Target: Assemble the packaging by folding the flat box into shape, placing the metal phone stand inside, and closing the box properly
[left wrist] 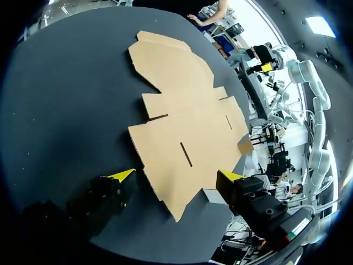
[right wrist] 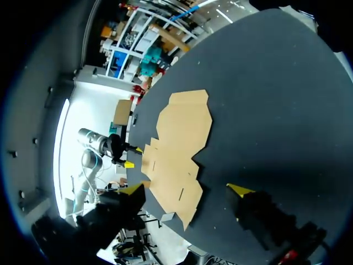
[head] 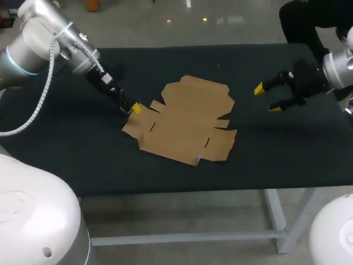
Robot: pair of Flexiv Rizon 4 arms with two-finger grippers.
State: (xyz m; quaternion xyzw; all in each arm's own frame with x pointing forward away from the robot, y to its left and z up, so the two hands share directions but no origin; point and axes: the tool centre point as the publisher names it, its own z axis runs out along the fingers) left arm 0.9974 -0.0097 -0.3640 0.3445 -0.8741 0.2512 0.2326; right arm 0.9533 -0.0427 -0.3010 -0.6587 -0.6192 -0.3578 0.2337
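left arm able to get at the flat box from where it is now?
Likely yes. The left pincer is open right at the left flap of the flat box, with that edge between its fingers in the left wrist view. Nothing is in the way.

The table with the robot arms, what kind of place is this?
Probably a robot lab's test bench: the left gripper and right gripper, both yellow-tipped, hang over a dark table, where a flat cardboard box lies unfolded.

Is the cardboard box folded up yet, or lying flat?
Flat: the cardboard box lies fully spread on the black table, every flap out, only small tabs at the edge bent up.
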